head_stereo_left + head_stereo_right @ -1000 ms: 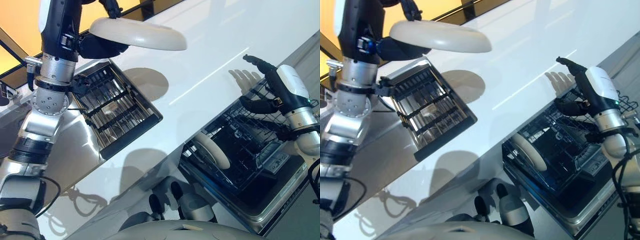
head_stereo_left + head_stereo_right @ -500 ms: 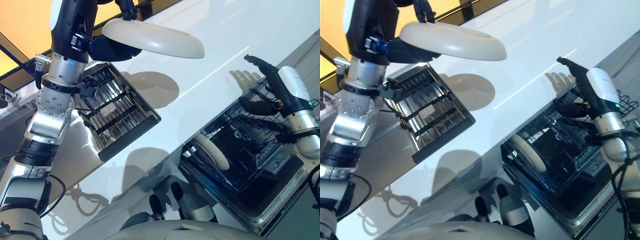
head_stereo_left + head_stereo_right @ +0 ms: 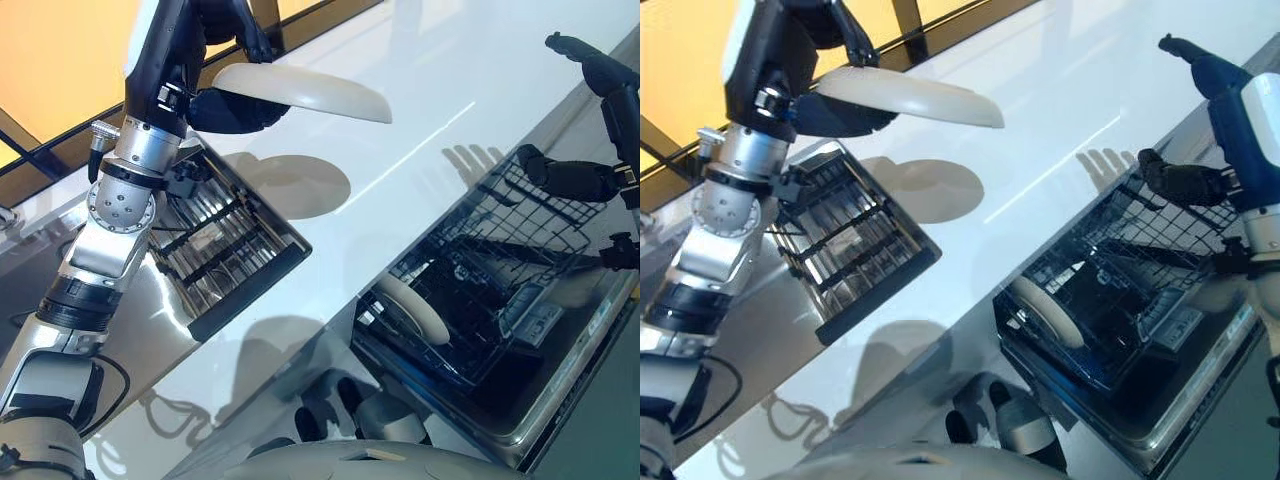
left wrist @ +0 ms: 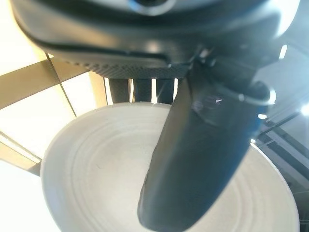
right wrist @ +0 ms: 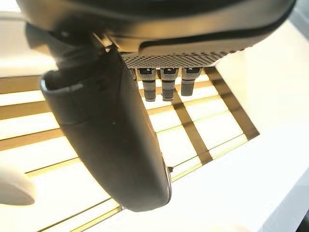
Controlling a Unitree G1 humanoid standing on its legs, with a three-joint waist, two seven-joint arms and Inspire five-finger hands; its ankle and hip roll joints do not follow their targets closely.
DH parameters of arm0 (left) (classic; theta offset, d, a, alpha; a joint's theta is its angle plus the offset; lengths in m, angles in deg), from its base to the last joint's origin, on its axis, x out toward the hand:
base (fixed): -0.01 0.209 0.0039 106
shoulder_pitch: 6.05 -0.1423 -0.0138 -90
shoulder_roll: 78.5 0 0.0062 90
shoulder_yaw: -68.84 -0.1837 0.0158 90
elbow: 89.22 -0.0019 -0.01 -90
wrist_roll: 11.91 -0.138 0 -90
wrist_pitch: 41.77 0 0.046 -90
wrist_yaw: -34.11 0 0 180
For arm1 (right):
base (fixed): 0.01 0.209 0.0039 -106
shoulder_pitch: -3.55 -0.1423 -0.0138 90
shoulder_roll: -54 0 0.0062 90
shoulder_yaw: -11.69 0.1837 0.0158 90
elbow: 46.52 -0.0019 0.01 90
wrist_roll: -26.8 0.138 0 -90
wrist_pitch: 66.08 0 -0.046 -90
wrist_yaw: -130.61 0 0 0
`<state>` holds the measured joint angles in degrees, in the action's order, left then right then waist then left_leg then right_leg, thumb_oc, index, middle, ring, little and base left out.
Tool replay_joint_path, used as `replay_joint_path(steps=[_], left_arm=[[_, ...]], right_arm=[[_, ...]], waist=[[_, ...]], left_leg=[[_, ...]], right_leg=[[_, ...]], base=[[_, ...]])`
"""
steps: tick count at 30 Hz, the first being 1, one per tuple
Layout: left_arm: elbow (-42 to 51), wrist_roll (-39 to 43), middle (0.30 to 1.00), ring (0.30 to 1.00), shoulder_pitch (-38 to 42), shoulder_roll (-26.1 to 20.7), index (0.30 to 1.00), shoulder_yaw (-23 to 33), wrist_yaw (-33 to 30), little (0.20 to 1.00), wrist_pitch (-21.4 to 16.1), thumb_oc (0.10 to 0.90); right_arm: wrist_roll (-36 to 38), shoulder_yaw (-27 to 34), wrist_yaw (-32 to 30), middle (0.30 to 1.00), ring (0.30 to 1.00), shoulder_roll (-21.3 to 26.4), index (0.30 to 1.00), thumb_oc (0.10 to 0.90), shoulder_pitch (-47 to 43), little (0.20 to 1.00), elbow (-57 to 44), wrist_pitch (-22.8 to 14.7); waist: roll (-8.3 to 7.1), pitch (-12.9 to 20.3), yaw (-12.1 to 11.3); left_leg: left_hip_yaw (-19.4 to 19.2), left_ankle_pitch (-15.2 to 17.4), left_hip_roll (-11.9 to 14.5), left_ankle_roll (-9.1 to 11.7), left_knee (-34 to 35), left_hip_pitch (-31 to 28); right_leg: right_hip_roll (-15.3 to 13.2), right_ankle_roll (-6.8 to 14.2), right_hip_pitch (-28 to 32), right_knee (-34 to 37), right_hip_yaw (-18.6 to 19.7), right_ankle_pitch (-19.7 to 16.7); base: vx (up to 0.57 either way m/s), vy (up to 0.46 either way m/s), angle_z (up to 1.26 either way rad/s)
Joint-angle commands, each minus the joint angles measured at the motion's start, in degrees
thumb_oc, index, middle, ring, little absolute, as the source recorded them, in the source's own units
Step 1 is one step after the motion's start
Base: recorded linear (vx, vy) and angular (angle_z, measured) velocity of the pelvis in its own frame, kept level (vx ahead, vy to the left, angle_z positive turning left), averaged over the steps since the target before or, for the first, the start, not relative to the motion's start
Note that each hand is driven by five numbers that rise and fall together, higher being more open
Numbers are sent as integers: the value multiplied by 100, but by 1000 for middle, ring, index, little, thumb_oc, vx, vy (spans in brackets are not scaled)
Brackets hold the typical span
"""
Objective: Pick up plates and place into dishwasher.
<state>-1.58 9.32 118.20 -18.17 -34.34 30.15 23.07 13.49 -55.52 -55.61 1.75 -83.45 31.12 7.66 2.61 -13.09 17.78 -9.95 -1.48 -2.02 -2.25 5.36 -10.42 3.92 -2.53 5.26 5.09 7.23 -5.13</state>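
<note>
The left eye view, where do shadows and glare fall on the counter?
Left eye view: the plate in the left hand casts a round shadow on the white counter; a bright glare streak runs beside it, with the right hand's finger shadows near the rack.

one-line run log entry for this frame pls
left hand: pinching plate above counter | right hand: open, empty | dishwasher rack: one plate loaded

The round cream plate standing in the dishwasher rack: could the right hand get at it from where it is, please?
Probably yes: the right hand hangs open above the black wire rack, and the cream plate stands uncovered at the rack's near end.
</note>
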Motion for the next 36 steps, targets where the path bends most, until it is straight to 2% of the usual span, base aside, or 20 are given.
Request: replay_joint_path(steps=[1, 8, 14, 20, 36], left_arm=[[-189, 446, 300, 300, 510, -41, 300, -12, -104, 200, -410, 100], [-310, 540, 300, 300, 654, 185, 300, -154, -83, 200, -470, 100], [-332, 454, 300, 300, 746, 457, 300, -299, -113, 200, -484, 100], [-380, 394, 300, 300, 986, 656, 300, -584, -212, 200, -430, 100], [-527, 493, 300, 300, 1127, 924, 300, -803, -163, 200, -390, 100]], right_arm=[[447, 536, -369, 900, 900, 438, 900, 800, -10, 900, -173, -317], [1170, 427, 78, 900, 900, 259, 900, 800, -47, 900, -312, -606], [1419, -132, 436, 900, 900, 130, 900, 800, -455, 900, -405, -456], [1463, -896, 282, 900, 900, 12, 900, 800, -1184, 900, -396, -175], [1609, -1749, 173, 900, 900, -242, 900, 800, -2128, 900, -552, -32]], waist=[[-184, 947, -4], [-215, 958, 35], [-246, 986, -25], [-250, 975, -136], [-209, 989, -260]], left_leg=[[-170, 450, -65, 76, -58, -24], [-231, 461, -54, 60, -56, -22], [-253, 451, -39, 57, -52, -5], [-214, 449, -39, 53, -54, -6], [-135, 441, -46, 54, -47, -16]], right_leg=[[11, 781, -180, -629, -170, 526], [3, 800, -204, -567, -142, 461], [-8, 791, -195, -486, -167, 414], [-19, 768, -155, -449, -225, 408], [-37, 749, -97, -439, -278, 423]], base=[[-16, -2, -11], [-18, -1, -8], [-8, -5, -1], [-5, -4, 0], [-1, -5, 3]])
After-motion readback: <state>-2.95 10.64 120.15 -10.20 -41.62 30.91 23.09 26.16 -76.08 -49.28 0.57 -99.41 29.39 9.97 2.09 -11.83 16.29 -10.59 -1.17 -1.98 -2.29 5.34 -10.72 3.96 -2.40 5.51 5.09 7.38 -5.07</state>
